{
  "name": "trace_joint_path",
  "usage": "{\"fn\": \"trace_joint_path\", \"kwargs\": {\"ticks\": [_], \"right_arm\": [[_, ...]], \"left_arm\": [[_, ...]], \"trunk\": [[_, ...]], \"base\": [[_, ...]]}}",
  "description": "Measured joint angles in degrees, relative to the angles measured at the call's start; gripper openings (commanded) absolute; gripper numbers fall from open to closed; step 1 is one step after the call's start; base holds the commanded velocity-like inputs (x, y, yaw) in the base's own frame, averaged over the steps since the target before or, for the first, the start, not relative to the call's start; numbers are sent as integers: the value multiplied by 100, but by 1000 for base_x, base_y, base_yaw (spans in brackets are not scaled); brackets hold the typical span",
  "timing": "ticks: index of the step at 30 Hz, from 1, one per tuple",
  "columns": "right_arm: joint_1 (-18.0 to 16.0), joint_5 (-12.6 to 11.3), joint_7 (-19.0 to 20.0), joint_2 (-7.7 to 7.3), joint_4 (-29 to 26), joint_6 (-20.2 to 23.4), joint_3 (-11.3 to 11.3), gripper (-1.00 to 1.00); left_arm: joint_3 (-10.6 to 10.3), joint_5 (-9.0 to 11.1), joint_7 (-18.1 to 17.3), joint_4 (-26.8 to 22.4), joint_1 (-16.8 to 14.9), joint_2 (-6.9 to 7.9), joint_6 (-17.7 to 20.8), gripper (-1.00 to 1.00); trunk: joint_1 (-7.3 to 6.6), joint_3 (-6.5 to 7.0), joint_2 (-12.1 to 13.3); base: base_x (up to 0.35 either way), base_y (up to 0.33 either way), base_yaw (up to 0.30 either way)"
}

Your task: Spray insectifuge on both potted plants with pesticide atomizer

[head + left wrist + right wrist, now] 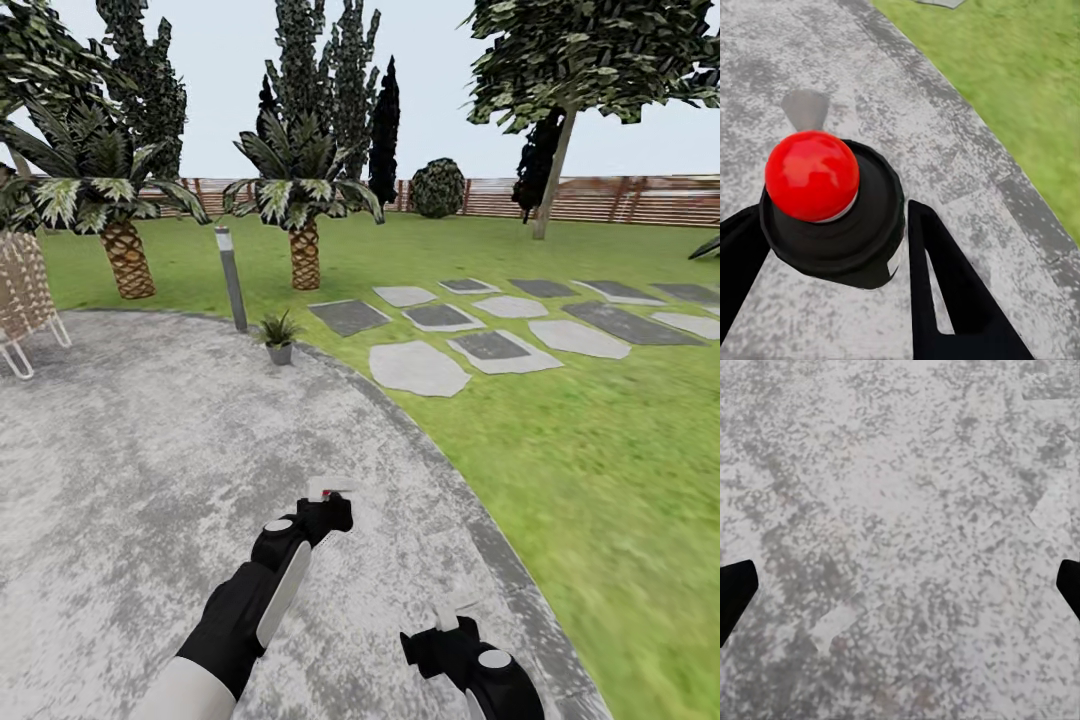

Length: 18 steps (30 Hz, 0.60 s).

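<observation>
Head view: left gripper clamped on the pesticide atomizer over the grey patio near centre, right gripper at 5 o'clock with fingers spread wide, one potted plant toward 11 o'clock at the patio rim beside a lamp post.
</observation>
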Motion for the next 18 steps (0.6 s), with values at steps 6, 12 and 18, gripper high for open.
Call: {"fn": "trace_joint_path", "kwargs": {"ticks": [6, 12, 18], "right_arm": [[0, -1, 3, -2, 0, -2, -1, 100], [0, -19, 0, -6, -1, 0, -3, 100], [0, -30, 1, -8, -1, -2, -3, 100]], "left_arm": [[0, 0, -3, 11, 0, 0, 0, -100], [0, 1, -5, 12, 0, 0, 0, -100], [0, 0, -5, 12, 0, 1, 0, -100]], "trunk": [[0, -24, 0], [0, -48, 0], [0, -72, 0]], "base": [[308, 183, 245], [308, 183, 245], [308, 175, 244]]}}
